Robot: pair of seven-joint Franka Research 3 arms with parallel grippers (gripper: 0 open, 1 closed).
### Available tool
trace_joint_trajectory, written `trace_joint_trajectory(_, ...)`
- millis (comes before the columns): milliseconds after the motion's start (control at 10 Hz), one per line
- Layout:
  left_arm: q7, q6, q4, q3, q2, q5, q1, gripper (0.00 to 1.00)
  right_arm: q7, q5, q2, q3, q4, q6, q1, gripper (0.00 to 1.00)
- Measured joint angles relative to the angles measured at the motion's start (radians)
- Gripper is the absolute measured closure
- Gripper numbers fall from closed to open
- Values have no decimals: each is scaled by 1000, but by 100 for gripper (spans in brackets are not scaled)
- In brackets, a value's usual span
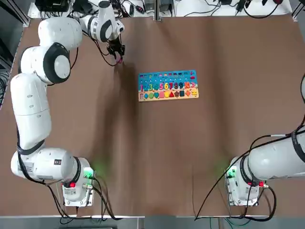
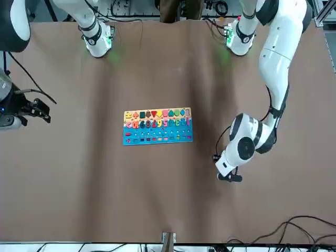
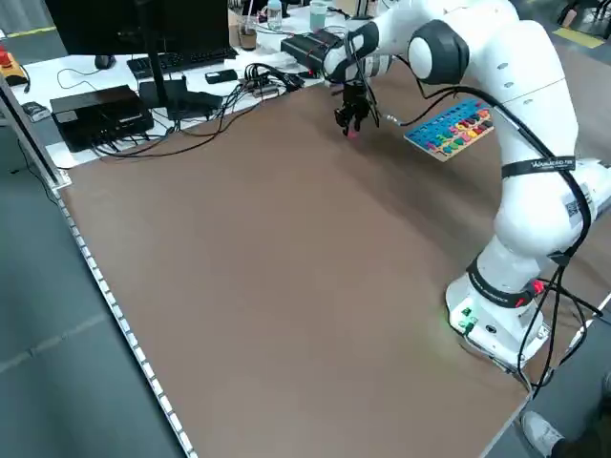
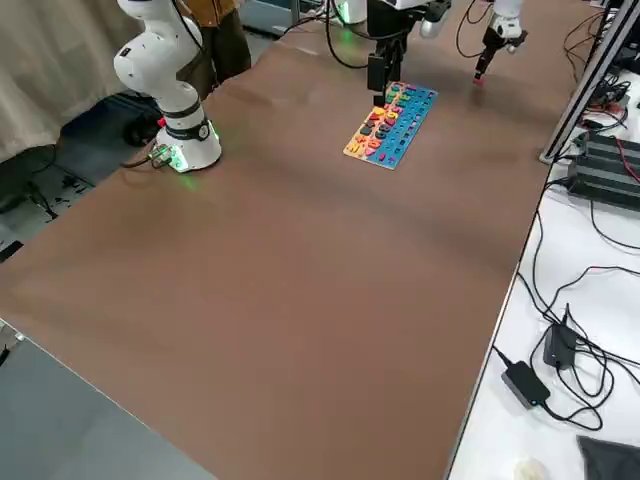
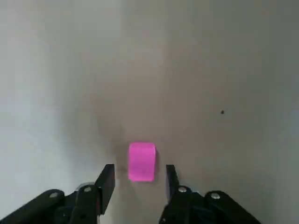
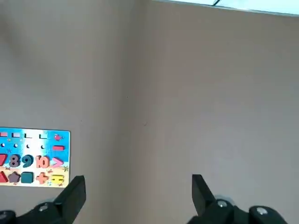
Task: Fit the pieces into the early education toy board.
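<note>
- Top view: the early education toy board (image 1: 167, 85) lies centre-frame; the left gripper (image 1: 116, 53) works upper left, well apart from it.
- Left wrist view: a pink piece (image 5: 141, 161) sits between narrowly parted fingers (image 5: 106, 182), apparently ungripped; an off-centre closure could flick it away.
- Right wrist view: the right gripper (image 6: 138, 186), wide open, holds nothing.
</note>
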Motion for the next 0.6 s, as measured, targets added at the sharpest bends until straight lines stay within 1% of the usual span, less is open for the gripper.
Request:
trace_joint_trajectory(200, -8, 3, 0, 0, 0, 13, -8, 48, 1, 0, -5, 2, 1, 0, 32, 0)
trace_joint_trajectory(600, -8, 10, -1, 4, 0, 21, -4, 49, 1, 0, -6, 2, 2, 2, 61, 0)
